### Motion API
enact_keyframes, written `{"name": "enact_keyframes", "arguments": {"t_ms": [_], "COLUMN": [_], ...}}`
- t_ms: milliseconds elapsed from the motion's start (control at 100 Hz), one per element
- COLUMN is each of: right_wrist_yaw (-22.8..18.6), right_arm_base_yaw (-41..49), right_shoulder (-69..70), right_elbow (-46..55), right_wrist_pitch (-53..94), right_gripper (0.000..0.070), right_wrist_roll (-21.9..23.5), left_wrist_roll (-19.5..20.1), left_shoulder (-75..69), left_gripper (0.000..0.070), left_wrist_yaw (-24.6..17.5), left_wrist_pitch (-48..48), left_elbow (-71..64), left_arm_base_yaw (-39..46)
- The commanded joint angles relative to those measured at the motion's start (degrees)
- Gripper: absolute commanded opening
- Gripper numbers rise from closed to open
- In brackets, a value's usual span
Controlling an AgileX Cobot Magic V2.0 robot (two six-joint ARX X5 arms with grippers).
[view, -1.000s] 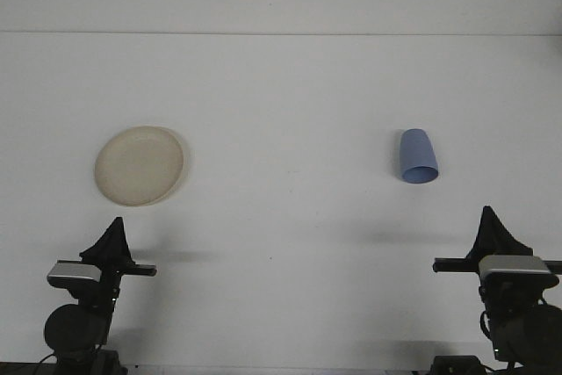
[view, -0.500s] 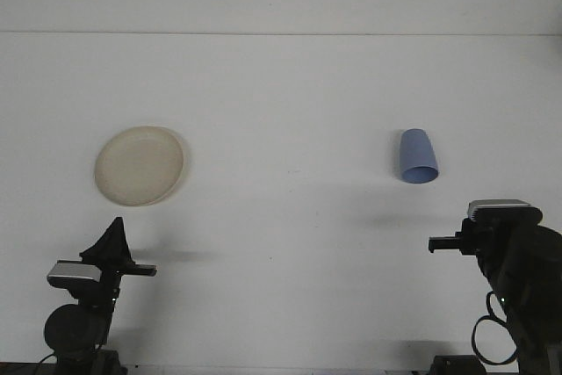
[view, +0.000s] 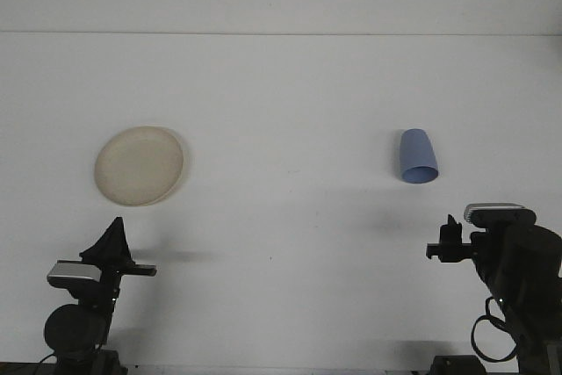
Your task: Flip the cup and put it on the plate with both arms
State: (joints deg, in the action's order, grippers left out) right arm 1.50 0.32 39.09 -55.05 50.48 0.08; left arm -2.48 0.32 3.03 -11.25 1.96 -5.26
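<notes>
- The blue cup (view: 418, 156) lies on its side on the white table (view: 290, 94), toward the right edge, its open mouth facing the near edge.
- The cream plate (view: 140, 164) sits empty toward the left edge, well apart from the cup.
- The right gripper (view: 450, 241) is raised near the table's near-right corner, short of the cup and holding nothing; its fingers are parted.
- The left gripper (view: 111, 241) is parked near the near-left corner, nearer than the plate, also empty, its finger state unclear.
- Judged step: the opening reach for the cup.
- Next, the right arm must travel forward and line its fingers across the cup's body.
</notes>
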Motion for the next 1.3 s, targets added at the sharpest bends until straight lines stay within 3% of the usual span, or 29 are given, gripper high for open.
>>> {"name": "enact_keyframes", "arguments": {"t_ms": [0, 210, 580, 730, 980, 1290], "right_wrist_yaw": [0.0, 0.0, -0.7, -1.6, -0.2, 0.1], "right_arm_base_yaw": [0.0, 0.0, 0.0, 0.0, 0.0, -2.4], "right_shoulder": [0.3, 1.2, 13.0, 16.6, 17.3, 25.1], "right_elbow": [-0.9, -0.9, 0.2, 6.3, 21.4, 29.0], "right_wrist_pitch": [-0.1, -2.0, -18.4, -28.1, -47.7, -60.2], "right_gripper": [0.0498, 0.0497, 0.0497, 0.0497, 0.0496, 0.0494], "right_wrist_roll": [1.6, 3.0, 2.7, 3.5, 9.2, 6.0], "left_wrist_roll": [0.1, 0.1, 0.1, 0.1, 0.1, 0.1], "left_shoulder": [-0.1, -0.1, -0.1, -0.1, -0.1, -0.1], "left_gripper": [0.0011, 0.0012, 0.0011, 0.0012, 0.0011, 0.0011], "left_wrist_yaw": [0.0, 0.0, 0.0, 0.0, 0.0, 0.0], "left_wrist_pitch": [-0.8, -0.8, -0.8, -0.8, -0.8, -0.8], "left_elbow": [-1.1, -1.1, -1.1, -1.1, -1.1, -1.1], "left_arm_base_yaw": [0.0, 0.0, 0.0, 0.0, 0.0, 0.0]}}
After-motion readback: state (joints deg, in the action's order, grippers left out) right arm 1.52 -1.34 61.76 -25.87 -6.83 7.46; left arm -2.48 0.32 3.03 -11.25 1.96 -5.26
